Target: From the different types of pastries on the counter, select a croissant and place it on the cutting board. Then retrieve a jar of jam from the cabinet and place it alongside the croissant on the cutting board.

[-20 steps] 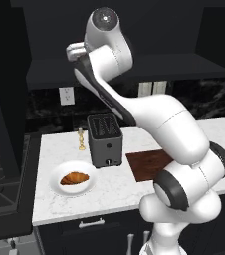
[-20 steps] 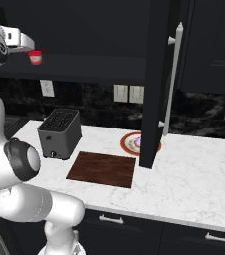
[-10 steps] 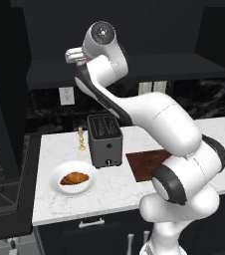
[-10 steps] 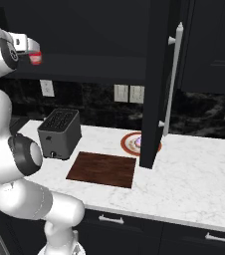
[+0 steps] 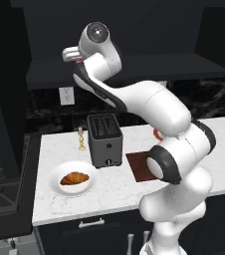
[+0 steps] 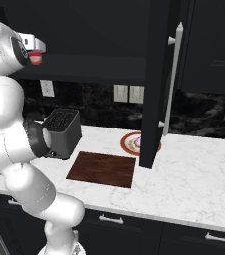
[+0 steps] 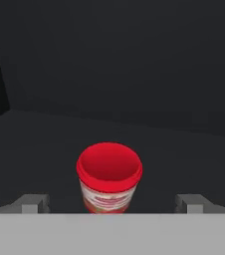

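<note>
Our hand is raised into the dark cabinet [image 5: 134, 64] at the upper left of the left base view. In the hand view the jar of jam [image 7: 109, 177] stands upright at lower centre on the dark shelf, between our two finger tips, which stand wide apart on either side and do not touch it; the gripper [image 7: 112, 201] is released. In the right base view the jar shows as a red spot at upper left, just under the hand.

Below, the white marble counter [image 6: 194, 174] runs across both base views over dark base cabinets, with a black veined backsplash and pale wall outlets behind. The croissant [image 5: 74, 178] lies on a round white plate [image 5: 59, 188] at lower left of the left base view. A dark toaster [image 5: 104, 140] stands beside it, and the cutting board [image 6: 102, 169] lies flat next to the toaster. A purple-topped pastry [image 6: 137, 141] sits on an orange-rimmed plate [image 6: 127, 147], partly behind the open cabinet door [image 6: 157, 79].
</note>
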{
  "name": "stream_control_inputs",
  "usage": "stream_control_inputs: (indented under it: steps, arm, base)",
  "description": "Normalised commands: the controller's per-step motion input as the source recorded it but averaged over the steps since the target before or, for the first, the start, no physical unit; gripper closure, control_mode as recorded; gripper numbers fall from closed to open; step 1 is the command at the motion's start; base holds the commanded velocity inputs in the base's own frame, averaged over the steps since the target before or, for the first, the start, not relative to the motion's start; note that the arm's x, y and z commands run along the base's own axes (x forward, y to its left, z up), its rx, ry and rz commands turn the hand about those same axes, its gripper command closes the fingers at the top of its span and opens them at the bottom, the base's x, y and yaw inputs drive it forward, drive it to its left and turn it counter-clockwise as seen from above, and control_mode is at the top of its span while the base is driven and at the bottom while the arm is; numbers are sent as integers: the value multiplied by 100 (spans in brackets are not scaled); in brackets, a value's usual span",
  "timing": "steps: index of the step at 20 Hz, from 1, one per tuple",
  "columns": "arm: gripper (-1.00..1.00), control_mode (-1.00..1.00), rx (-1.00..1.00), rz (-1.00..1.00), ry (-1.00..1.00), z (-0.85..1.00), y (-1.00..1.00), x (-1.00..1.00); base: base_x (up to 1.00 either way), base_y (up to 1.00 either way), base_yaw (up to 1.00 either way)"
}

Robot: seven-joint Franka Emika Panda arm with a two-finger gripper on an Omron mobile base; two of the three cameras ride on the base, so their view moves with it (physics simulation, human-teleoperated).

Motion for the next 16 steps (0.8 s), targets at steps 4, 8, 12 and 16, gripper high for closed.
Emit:
stream_control_inputs:
  steps: [4, 8, 12, 16]
  arm:
    - [-100, -100, 0, 0, 6, 0, 15, 20]
    - [-100, -100, 0, 0, 9, 0, 2, 20]
    - [-100, -100, 0, 0, 3, 0, 0, 15]
    - [-100, -100, 0, 0, 1, -1, 0, 9]
  base:
    - [0, 0, 0]
    - [0, 0, 0]
    - [0, 0, 0]
    - [0, 0, 0]
